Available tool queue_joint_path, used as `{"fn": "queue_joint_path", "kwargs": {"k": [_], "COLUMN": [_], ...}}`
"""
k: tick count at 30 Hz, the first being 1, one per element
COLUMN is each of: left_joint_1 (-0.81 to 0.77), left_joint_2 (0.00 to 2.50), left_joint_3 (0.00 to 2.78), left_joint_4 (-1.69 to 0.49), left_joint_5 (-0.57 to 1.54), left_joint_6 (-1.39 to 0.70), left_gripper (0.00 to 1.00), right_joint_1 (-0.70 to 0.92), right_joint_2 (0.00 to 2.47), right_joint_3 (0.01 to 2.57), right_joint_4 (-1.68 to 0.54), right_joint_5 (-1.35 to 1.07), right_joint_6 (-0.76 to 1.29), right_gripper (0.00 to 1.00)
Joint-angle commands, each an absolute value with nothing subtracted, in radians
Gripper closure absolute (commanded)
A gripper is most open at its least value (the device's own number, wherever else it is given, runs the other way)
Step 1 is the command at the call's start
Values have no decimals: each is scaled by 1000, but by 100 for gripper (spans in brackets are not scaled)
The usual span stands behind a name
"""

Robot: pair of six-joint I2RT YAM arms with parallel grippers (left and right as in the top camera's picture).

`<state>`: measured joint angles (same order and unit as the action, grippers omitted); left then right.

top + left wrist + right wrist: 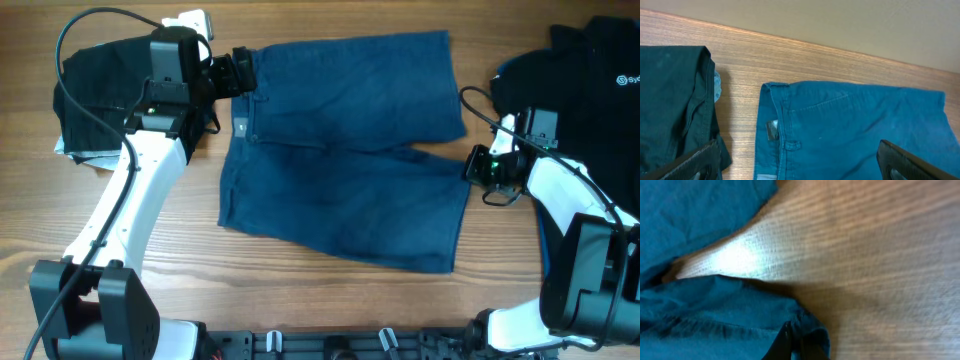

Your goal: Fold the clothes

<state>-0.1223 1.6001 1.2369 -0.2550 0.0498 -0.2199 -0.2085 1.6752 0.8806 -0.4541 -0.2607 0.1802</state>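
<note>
The denim shorts (340, 150), flat on the worktop (300, 290), look soft yet fairly heavy and thick-seamed, best taken at hem and waistband: the right gripper (478, 165) is clamped on the near leg's hem, the left gripper (238, 72) stands wide above the waistband.

Faded blue denim shorts (345, 140), matt woven cloth with stitched seams, on a smooth, light wood-grain surface (300, 295). Alongside are a matt black cloth garment (100, 60) and a glossy white plastic robot arm (122, 200).
</note>
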Motion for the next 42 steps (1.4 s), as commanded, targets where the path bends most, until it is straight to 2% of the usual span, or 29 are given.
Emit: {"fn": "queue_joint_path", "kwargs": {"k": [1,5,6,7,9,11,12,18,24,27,33,38,40,42], "left_joint_1": [-120,-120,-120,-120,-120,-120,-120,-120,-120,-120,-120,-120,-120,-120], "left_joint_2": [1599,1599,1599,1599,1599,1599,1599,1599,1599,1599,1599,1599,1599,1599], "left_joint_3": [1238,1238,1238,1238,1238,1238,1238,1238,1238,1238,1238,1238,1238,1238], "left_joint_4": [-253,-253,-253,-253,-253,-253,-253,-253,-253,-253,-253,-253,-253,-253], "left_joint_5": [47,47,47,47,47,47,47,47,47,47,47,47,47,47], "left_joint_6": [-225,-225,-225,-225,-225,-225,-225,-225,-225,-225,-225,-225,-225,-225], "left_gripper": [0,0,0,0,0,0,0,0,0,0,0,0,0,0], "right_joint_1": [-212,-212,-212,-212,-212,-212,-212,-212,-212,-212,-211,-211,-211,-211], "right_joint_2": [1665,1665,1665,1665,1664,1664,1664,1583,1449,1454,1455,1455,1455,1456], "right_joint_3": [875,875,875,875,884,896,905,1029,1055,1044,969,897,874,871], "right_joint_4": [-389,-310,-292,-282,-287,-337,-370,-625,-794,-934,-1009,-1033,-1034,-1043], "right_joint_5": [-223,-174,-172,-173,-184,-183,-180,-205,-450,-340,-292,-230,-206,-207], "right_joint_6": [148,149,149,150,150,149,149,86,113,176,239,299,334,366], "right_gripper": [96,96,94,85,42,5,0,0,0,1,18,28,28,34]}}
